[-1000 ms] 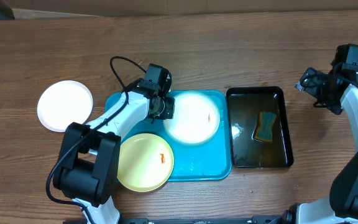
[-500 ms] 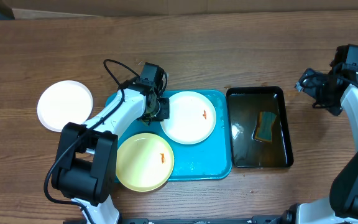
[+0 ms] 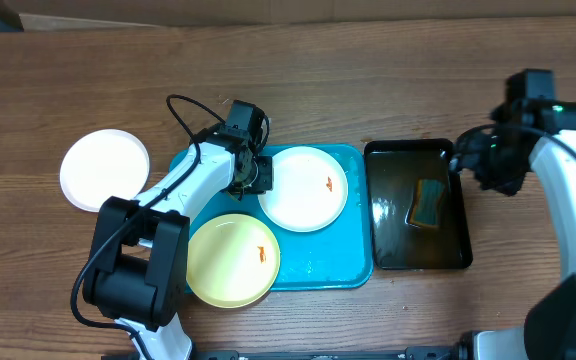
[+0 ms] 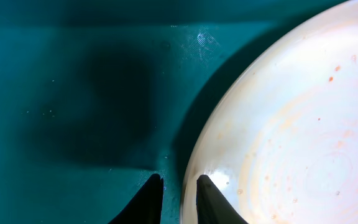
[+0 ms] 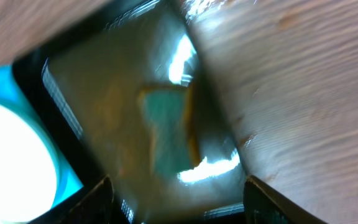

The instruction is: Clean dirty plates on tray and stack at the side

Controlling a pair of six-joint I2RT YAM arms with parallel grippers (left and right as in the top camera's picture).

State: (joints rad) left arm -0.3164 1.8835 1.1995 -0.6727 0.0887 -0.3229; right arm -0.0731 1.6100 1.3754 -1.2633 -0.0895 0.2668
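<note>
While releasing rim of smeared white plate [image 3: 306, 188] with left gripper [image 4: 179, 180], centring part-open right gripper [image 5: 179, 183] over sponge [image 5: 166, 118], clearing walls of black tray [image 3: 411, 145].

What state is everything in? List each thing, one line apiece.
white plate on the tray: smeared, rim between left gripper's parted fingers
yellow plate: smeared, overhanging the tray
white plate on the table: looks clean
sponge: lying in the black water tray
right gripper: open, empty

Three plates [image 3: 306, 200], two trays [image 3: 320, 262], one sponge [image 3: 427, 203]
</note>
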